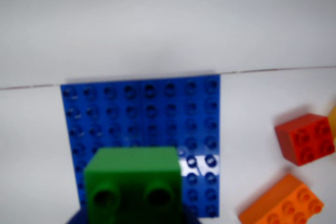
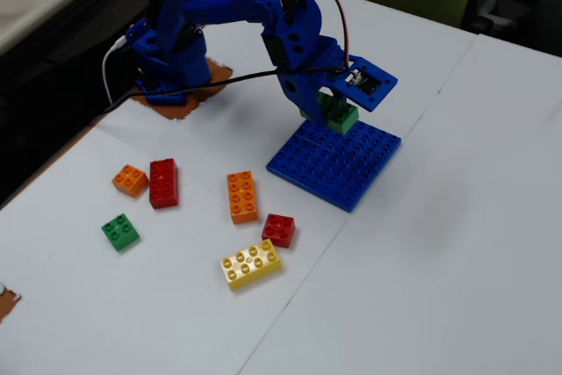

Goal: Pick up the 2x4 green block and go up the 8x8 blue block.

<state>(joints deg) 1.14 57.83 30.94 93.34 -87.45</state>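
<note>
Gripper (image 2: pixel 336 111) clamped on 2x4 green block (image 1: pixel 133 184) | block held over near-arm edge of 8x8 blue block (image 2: pixel 338 162), contact unclear | risk: studs misaligned, brick sits crooked or slides the loose baseplate when pressed

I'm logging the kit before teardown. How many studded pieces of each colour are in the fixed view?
Green: 2, the 2x4 green block and small green brick
Red: 2
Orange: 2
Yellow: 1
Blue: 1, the 8x8 blue block
Total: 8
</note>
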